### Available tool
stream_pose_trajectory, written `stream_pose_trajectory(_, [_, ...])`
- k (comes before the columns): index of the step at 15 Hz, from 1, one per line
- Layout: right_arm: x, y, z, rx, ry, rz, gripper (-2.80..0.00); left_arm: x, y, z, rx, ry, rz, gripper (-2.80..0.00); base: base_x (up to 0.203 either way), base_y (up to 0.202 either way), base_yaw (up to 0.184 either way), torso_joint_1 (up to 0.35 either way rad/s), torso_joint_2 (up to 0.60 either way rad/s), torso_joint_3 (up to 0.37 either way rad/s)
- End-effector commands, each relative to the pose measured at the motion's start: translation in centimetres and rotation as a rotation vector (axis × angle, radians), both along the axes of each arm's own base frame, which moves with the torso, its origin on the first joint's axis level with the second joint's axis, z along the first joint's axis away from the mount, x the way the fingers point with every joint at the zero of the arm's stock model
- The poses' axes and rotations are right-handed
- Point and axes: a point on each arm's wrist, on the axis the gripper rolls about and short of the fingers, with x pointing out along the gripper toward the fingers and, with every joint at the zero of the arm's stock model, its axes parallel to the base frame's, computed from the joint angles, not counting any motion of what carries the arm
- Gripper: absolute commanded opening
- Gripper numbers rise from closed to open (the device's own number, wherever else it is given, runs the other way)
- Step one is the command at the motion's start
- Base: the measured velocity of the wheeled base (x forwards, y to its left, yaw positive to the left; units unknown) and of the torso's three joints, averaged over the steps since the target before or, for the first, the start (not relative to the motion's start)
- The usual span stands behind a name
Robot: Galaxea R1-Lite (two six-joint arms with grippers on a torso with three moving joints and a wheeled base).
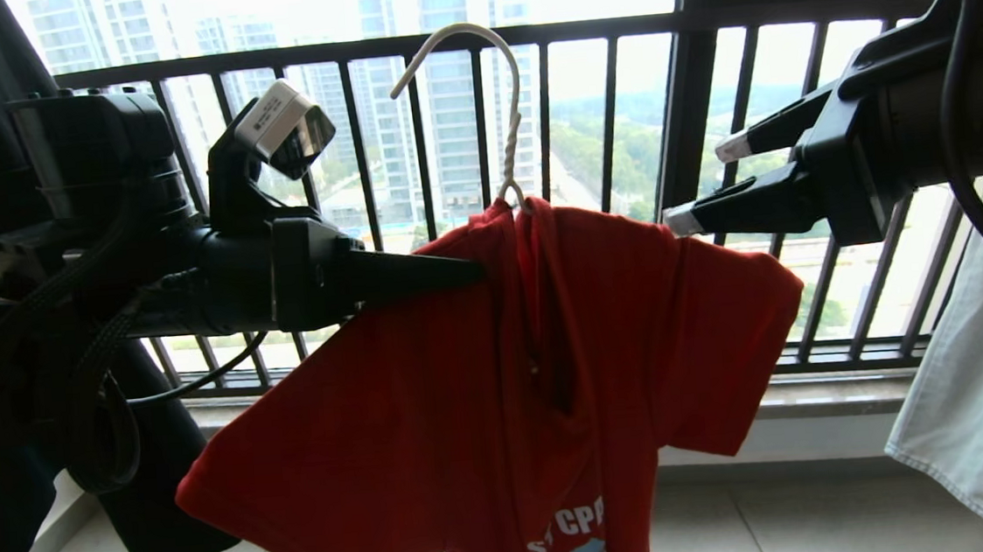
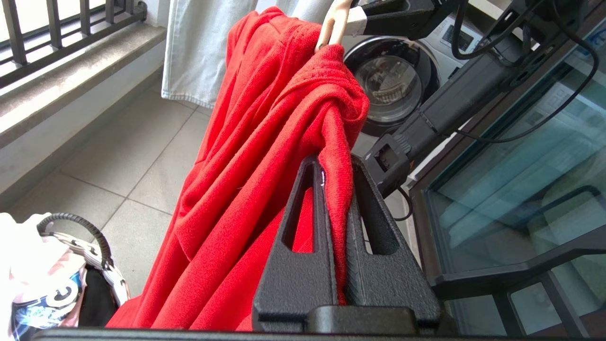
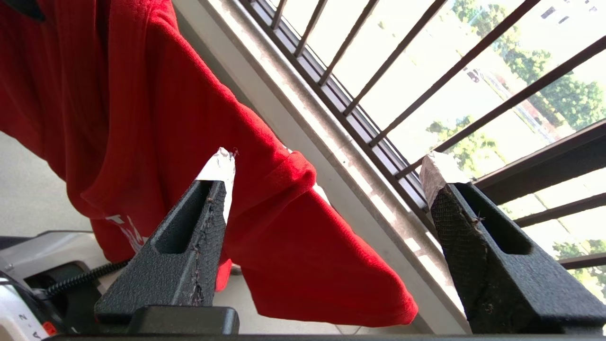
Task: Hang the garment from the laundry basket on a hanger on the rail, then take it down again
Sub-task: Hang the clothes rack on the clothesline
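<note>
Gripping garment [image 1: 501, 398], left gripper [image 1: 478, 270]

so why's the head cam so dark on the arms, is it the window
Yes: in the head view bright daylight behind the railing backlights the arms and washes out the sky; in the left wrist view the red shirt is evenly lit; in the right wrist view the ground beyond the bars is blown out.
</note>
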Motion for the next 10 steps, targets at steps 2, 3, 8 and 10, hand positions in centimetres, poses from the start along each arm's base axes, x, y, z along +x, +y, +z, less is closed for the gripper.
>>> stream_pose_trajectory(2, [1.4,0.4,-0.8,-0.035,0.017,0.072,0.00,-0.4,0.2,0.8,0.011,0.028,-0.007,-2.80,0.000,0.000,0.000,0.000,0.00,0.000])
stream_pose_trajectory(3, [1.5,0.3,-1.0,-0.036,0.024,0.088,0.00,-0.5,0.2,1.0,0.010,0.026,-0.007,-2.80,0.000,0.000,0.000,0.000,0.00,0.000])
stream_pose_trajectory(8, [2.6,1.1,-1.6,-0.035,0.048,0.149,0.00,-1.2,0.4,1.5,0.002,0.008,-0.013,-2.80,0.000,0.000,0.000,0.000,0.00,0.000])
stream_pose_trajectory(10, [3.0,0.9,-1.0,0.003,0.050,0.201,0.00,-1.4,0.5,1.7,0.001,0.003,-0.013,-2.80,0.000,0.000,0.000,0.000,0.00,0.000])
